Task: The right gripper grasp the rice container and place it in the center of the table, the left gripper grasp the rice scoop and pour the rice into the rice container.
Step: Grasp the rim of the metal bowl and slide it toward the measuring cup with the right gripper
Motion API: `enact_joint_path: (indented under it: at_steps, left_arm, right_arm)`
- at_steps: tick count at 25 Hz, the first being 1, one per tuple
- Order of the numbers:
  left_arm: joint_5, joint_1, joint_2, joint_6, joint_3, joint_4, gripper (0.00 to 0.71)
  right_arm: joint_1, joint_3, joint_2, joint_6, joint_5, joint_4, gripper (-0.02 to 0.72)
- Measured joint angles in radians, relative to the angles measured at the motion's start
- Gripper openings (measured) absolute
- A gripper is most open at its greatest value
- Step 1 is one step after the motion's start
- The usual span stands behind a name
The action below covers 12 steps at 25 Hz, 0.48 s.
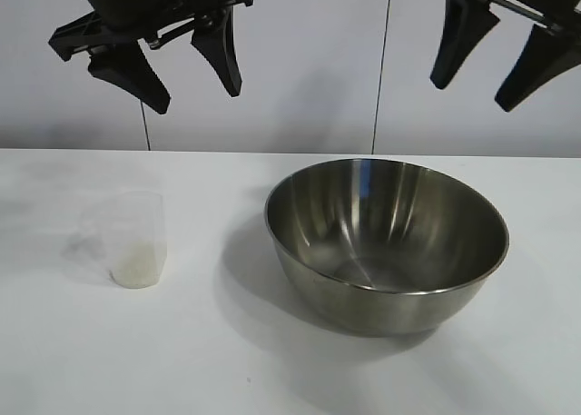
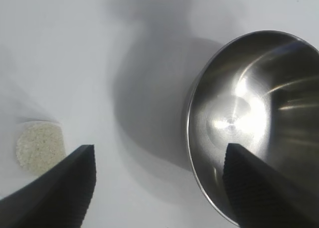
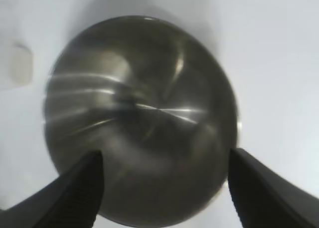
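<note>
A shiny silver steel bowl (image 1: 386, 242) with bright streaked reflections sits on the plain white worktop (image 1: 272, 370) beside a clear, faintly cloudy plastic cup (image 1: 132, 238) of off-white speckled rice (image 2: 40, 147), under matte black ridged jaws.

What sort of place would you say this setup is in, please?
Probably a robotics lab bench staged for a kitchen task: a plain white tabletop, two black robot grippers overhead, a shiny steel mixing bowl, and a clear plastic cup of rice.
</note>
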Motion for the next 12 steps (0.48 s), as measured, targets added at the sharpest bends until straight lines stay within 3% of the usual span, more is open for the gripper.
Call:
enact_joint_path:
  at_steps: [3, 8, 12]
  left_arm:
    - [0.0, 0.0, 0.0, 0.0, 0.0, 0.0, 0.521]
    - [0.0, 0.0, 0.0, 0.0, 0.0, 0.0, 0.521]
    - [0.0, 0.0, 0.0, 0.0, 0.0, 0.0, 0.521]
  right_arm:
    - [0.0, 0.032, -0.005, 0.005, -0.001, -0.051, 0.487]
    - [0.0, 0.147, 0.023, 0.001, -0.009, -0.06, 0.487]
    - [0.0, 0.235, 0.047, 0.001, -0.103, -0.061, 0.487]
